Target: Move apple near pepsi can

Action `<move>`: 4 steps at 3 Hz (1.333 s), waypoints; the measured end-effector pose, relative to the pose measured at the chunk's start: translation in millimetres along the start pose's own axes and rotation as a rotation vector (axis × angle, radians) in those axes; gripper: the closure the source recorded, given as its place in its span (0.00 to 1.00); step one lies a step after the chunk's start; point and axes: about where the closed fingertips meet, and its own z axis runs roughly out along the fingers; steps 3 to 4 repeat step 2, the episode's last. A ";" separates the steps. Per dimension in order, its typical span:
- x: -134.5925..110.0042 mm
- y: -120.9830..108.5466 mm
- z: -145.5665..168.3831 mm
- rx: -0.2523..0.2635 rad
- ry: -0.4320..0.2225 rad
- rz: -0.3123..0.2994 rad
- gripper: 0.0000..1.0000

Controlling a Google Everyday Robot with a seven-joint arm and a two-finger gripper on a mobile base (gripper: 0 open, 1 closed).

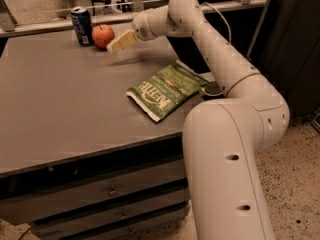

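Looks like a lab or office break-area test space. Plain grey work table [60, 114] with metal drawers [110, 189] underneath, lower left. Speckled hard floor [300, 184] at lower right, dark cabinet [295, 44] at right edge, metal rail [225, 6] along the top. Snack stock on the tabletop: chip bag [167, 90] at centre, pepsi can [81, 26] and apple [102, 35] upper left. Gripper [117, 43] upper left of centre, just right of the apple, above the table.
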 end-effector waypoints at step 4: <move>24.3 -23.6 -107.3 0.096 -0.019 -0.022 0.00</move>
